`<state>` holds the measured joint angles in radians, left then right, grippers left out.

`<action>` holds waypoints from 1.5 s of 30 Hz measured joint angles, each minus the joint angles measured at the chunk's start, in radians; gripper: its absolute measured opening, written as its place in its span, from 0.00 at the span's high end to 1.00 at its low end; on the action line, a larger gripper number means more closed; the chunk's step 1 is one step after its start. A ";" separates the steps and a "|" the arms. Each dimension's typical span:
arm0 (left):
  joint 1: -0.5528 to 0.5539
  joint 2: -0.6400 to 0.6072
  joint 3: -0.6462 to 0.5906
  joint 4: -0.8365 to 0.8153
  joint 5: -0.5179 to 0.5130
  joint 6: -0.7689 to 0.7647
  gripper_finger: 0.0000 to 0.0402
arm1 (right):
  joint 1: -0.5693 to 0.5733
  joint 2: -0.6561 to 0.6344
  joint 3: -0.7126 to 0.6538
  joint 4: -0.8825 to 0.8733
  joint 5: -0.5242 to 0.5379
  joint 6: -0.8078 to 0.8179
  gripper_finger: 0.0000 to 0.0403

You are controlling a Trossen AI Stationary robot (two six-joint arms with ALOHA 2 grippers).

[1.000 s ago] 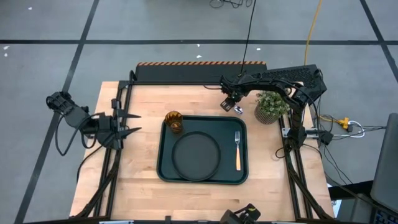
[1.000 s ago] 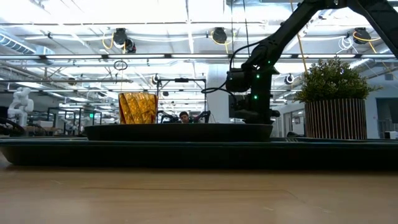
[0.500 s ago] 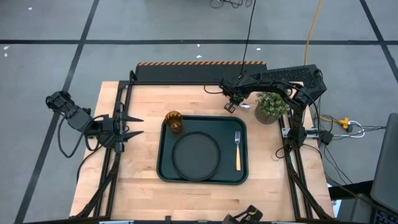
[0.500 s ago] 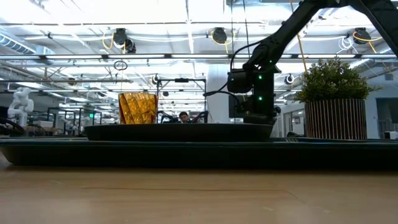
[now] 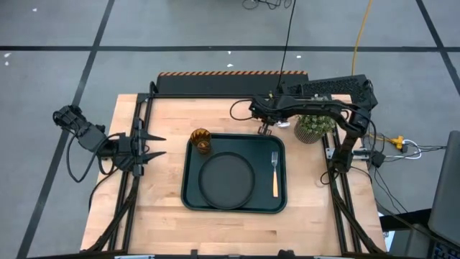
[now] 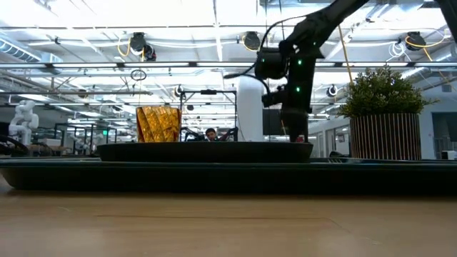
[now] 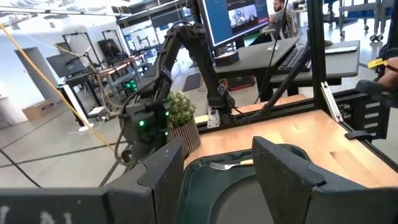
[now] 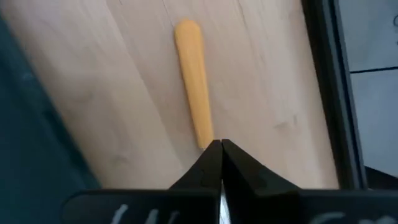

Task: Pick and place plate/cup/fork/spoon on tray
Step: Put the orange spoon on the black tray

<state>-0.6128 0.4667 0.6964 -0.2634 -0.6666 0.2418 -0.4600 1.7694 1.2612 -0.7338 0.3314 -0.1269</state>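
Observation:
The dark green tray (image 5: 188,205) lies mid-table and carries the round dark plate (image 5: 226,180), the amber cup (image 5: 201,141) in its far left corner and the fork (image 5: 274,173) along its right side. My right gripper (image 5: 264,129) hangs over the wood just beyond the tray's far edge, shut above the spoon (image 8: 191,74). The spoon's orange handle shows; its bowl shows right of the fingers. My left gripper (image 5: 157,144) waits open at the table's left edge, pointing level toward the tray. My right gripper (image 8: 217,147) holds nothing between its two fingertips; the spoon is below them. The fingers slant down from the table's right. The orange handle sticks out past the fingertips over the bare wood, beside the tray's far rim. Whether it is clear of the wood I cannot tell.
A potted plant (image 5: 313,122) stands on the table's far right, close to my right arm. Black frame rails run along the table's left, right and far edges. Bare wood lies left of and in front of the tray.
My right gripper has shut beyond the tray's far edge. It has then risen and rolled at the wrist.

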 joint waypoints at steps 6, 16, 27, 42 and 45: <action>0.000 0.000 0.000 0.006 0.000 0.011 0.52 | -0.043 -0.008 0.000 0.020 -0.129 -0.005 0.99; 0.000 0.000 0.000 -0.003 0.000 0.007 0.52 | -0.151 -0.009 -0.005 0.035 -0.229 -0.103 0.63; 0.000 0.000 0.000 -0.017 0.000 0.006 0.52 | -0.156 -0.009 -0.153 0.105 -0.284 -0.139 0.55; 0.000 0.000 0.000 -0.019 -0.001 0.007 0.52 | -0.198 0.025 -0.175 0.199 -0.317 -0.259 0.58; 0.000 0.000 0.000 -0.021 -0.006 0.008 0.52 | -0.209 0.059 -0.172 0.206 -0.322 -0.279 0.58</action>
<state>-0.6128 0.4667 0.6964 -0.2844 -0.6724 0.2500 -0.6685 1.8283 1.0897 -0.5274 0.0097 -0.4060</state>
